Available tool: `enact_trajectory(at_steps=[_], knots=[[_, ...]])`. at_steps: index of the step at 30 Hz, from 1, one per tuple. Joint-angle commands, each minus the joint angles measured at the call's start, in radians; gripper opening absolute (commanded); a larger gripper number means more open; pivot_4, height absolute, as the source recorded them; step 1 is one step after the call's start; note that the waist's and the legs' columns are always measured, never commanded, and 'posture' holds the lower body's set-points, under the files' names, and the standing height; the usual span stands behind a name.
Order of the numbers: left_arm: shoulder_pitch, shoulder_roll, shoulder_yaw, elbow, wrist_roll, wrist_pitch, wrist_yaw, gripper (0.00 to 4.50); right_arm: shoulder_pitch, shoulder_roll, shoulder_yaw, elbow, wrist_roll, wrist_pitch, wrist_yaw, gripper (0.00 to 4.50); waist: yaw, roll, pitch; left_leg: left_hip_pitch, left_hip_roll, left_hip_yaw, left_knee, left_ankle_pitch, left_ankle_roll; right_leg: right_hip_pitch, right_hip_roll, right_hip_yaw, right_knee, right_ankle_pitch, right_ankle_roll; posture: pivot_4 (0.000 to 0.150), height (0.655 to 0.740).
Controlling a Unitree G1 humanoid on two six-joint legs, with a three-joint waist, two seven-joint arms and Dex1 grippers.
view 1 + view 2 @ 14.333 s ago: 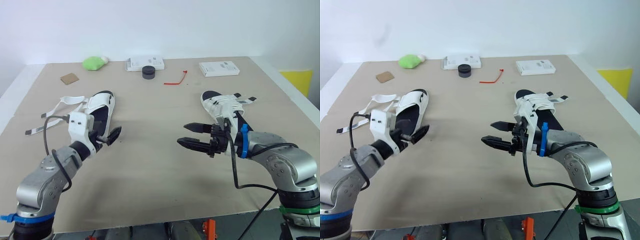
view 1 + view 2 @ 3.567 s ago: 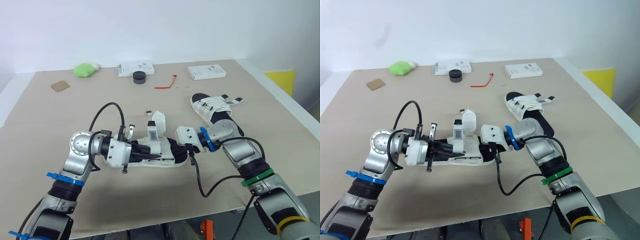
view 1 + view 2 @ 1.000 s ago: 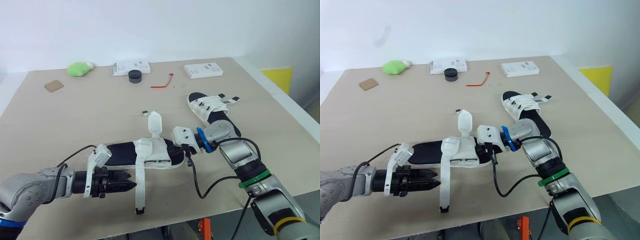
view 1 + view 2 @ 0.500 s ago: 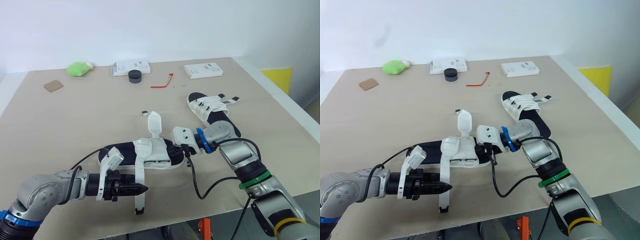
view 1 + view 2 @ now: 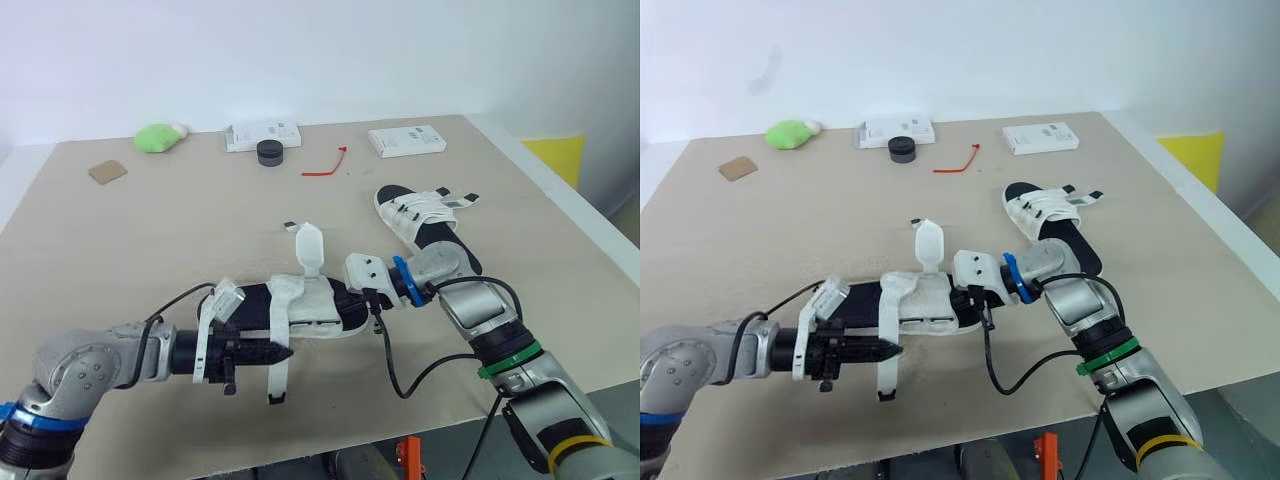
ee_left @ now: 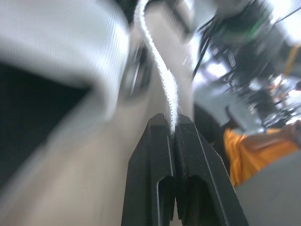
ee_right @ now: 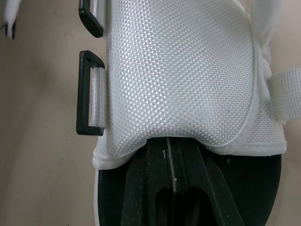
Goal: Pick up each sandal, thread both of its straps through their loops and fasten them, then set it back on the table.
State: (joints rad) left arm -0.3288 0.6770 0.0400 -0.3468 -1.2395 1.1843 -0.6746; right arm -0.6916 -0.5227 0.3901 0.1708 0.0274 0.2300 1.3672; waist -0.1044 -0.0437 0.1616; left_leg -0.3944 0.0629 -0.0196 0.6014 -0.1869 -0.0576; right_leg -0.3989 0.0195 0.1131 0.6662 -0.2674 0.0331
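Your left gripper (image 5: 283,352) pinches the loose strap (image 5: 279,380) at the 6 o'clock side of the sandal (image 5: 312,300). Your right gripper (image 7: 172,149), fingers pressed together, sits tucked under its upper from 3 o'clock. The sandal lies mid-table (image 5: 150,230), with the other sandal (image 5: 425,215) at its 2 o'clock.

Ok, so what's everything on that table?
table: one, tan.
near sandal: one, white-black, mid-table.
strap: one, white, trailing from near sandal toward the front edge.
far sandal: one, white-black, right of centre.
white boxes: two, back edge.
black puck: one, by the left box.
red tie: one, between the boxes.
green lump: one, back left.
brown card: one, back left.
yellow panel: one, past the right edge.
left tool: one, black, shut on the strap.
right tool: one, black, shut, tucked under near sandal's upper.
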Motion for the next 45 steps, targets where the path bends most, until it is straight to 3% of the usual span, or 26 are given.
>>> enact_trajectory(at_steps=[1, 8, 15, 30, 37, 45], knots=[[-0.068, -0.019, 0.046, 0.038, -0.082, 0.024, 0.020, 0.01, 0.031, 0.001, 0.068, 0.046, -0.055, 0.011, -0.007, 0.00, -0.001, 0.001, 0.000, 0.000, 0.000, 0.000, 0.000, 0.000, 0.000, 0.000, 0.000, 0.000, 0.000, 0.000, 0.000, 0.150, 0.7400], [-0.269, -0.107, 0.090, 0.276, -0.222, 0.087, 0.144, 0.01, 0.026, 0.002, 0.068, 0.052, -0.057, 0.010, -0.009, 0.00, -0.001, 0.001, 0.000, 0.000, 0.000, -0.003, 0.000, 0.000, 0.000, 0.001, 0.003, 0.001, 0.000, 0.003, 0.006, 0.150, 0.7400], [-0.390, -0.116, 0.035, 0.477, -0.098, 0.146, 0.033, 0.01, 0.025, 0.003, 0.069, 0.049, -0.058, 0.011, -0.012, 0.00, 0.000, 0.001, 0.000, 0.000, 0.000, -0.006, 0.000, 0.000, 0.000, 0.001, 0.005, 0.001, 0.000, 0.003, 0.006, 0.150, 0.7400], [-0.479, -0.103, -0.114, 0.602, 0.213, 0.114, -0.299, 0.01, 0.030, 0.001, 0.066, 0.036, -0.056, 0.019, -0.017, 0.00, -0.001, 0.001, 0.000, -0.001, 0.000, -0.009, 0.000, 0.001, -0.001, 0.001, 0.006, 0.000, 0.000, 0.003, 0.005, 0.150, 0.7400], [-0.570, -0.140, -0.051, 0.712, 0.245, 0.139, -0.330, 0.01, 0.024, 0.000, 0.062, 0.044, -0.056, 0.017, -0.017, 0.00, -0.001, 0.001, 0.000, -0.001, 0.000, -0.009, 0.000, 0.001, -0.001, 0.001, 0.007, 0.000, 0.000, 0.003, 0.005, 0.150, 0.7400], [-0.542, -0.121, -0.071, 0.671, 0.281, 0.186, -0.383, 0.01, 0.026, 0.001, 0.061, 0.044, -0.056, 0.017, -0.020, 0.00, -0.001, 0.001, 0.000, -0.001, 0.000, -0.010, 0.000, 0.001, -0.001, 0.001, 0.007, 0.000, 0.001, 0.003, 0.005, 0.150, 0.7400]])
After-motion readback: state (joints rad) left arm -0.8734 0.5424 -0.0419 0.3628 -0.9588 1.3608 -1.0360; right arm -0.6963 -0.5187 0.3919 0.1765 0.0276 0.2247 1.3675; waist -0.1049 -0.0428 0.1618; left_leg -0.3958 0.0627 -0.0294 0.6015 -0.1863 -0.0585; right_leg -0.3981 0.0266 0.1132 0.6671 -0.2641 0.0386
